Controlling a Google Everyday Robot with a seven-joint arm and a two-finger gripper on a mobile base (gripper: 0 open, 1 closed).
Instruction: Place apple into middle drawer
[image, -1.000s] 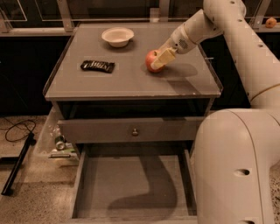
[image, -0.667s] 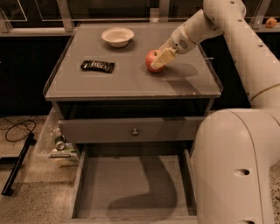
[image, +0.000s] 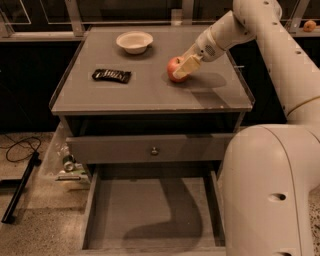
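The red apple sits on the grey cabinet top, right of its middle. My gripper reaches in from the upper right and is shut on the apple, with one cream finger across the apple's right side; the other finger is hidden behind it. The apple still rests on the top. The middle drawer stands pulled open at the bottom of the view, a shallow grey tray with a bare floor, well below and in front of the apple.
A white bowl and a dark snack packet lie on the cabinet top to the left. A closed drawer with a round knob sits above the open one. My white arm body overlaps the drawer's right side. Cables lie on the floor to the left.
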